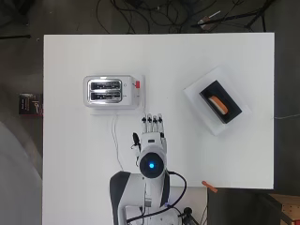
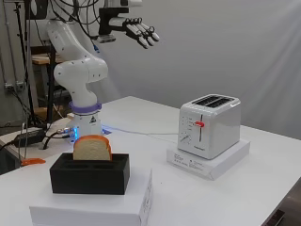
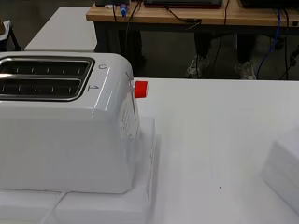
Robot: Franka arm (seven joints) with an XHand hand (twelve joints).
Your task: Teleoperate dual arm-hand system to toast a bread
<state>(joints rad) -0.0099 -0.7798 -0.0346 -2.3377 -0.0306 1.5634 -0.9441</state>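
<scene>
In the overhead view the toaster point(image 1: 112, 91) stands on its white base at the left, both slots empty, its red lever point(image 1: 137, 85) on the end face toward the table's middle. The hand point(image 1: 153, 133) is in the middle, near the toaster's lever end, fingers straight, released and holding nothing, pointing away from the arm's base. The bread slice point(image 1: 218, 104) is well apart to the right, standing on edge in a black holder point(image 1: 221, 101) on a white box; its long axis runs diagonally across the table. The side view shows the hand point(image 2: 134, 28) held high above the table, palm down. The coming move probably calls for a reach rightward and down to the slice.
</scene>
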